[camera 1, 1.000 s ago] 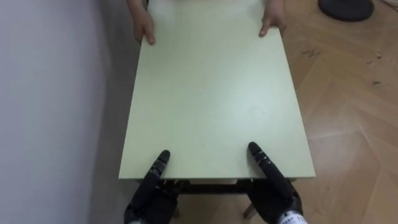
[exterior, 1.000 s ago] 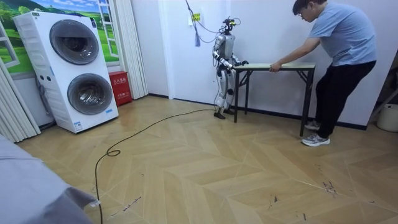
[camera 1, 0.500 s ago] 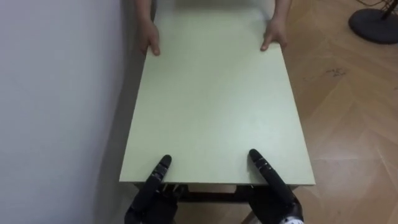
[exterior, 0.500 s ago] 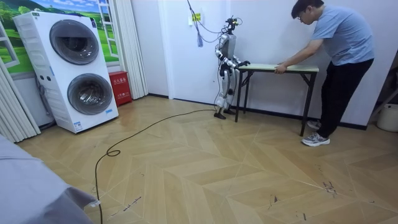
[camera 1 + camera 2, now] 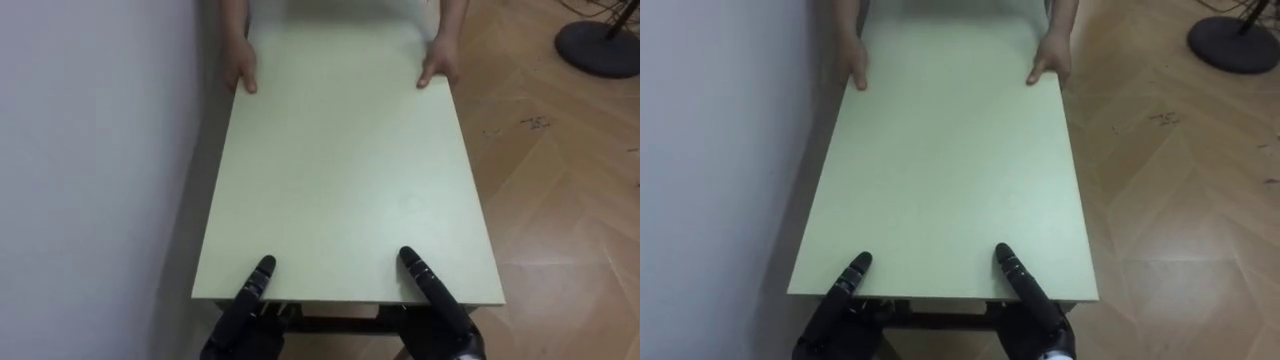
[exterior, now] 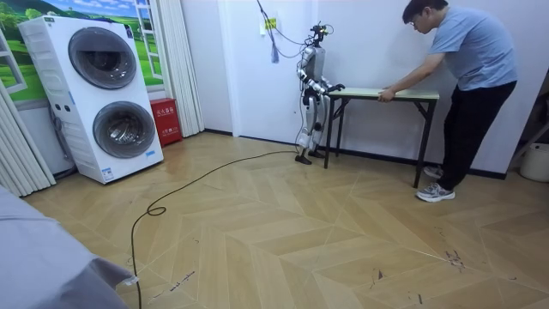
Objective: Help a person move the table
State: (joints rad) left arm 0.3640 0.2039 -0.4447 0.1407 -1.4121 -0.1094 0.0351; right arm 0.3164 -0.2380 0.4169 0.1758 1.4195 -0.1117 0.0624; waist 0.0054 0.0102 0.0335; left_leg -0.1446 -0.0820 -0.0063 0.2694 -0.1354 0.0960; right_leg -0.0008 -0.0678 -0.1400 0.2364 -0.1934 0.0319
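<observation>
The pale green surface (image 5: 340, 170) runs lengthwise away from the robot, its left side close along the white wall (image 5: 90, 150). The left hand (image 5: 245, 315) sits at the near edge, left of centre, reaching up onto the top. The right hand (image 5: 440, 305) does the same, right of centre. Whether either is clamped on, I cannot tell. From the far end, a person's hands (image 5: 240, 65) hold both long edges, about midway along. In the room view the person (image 6: 467, 77) leans forward over that end.
</observation>
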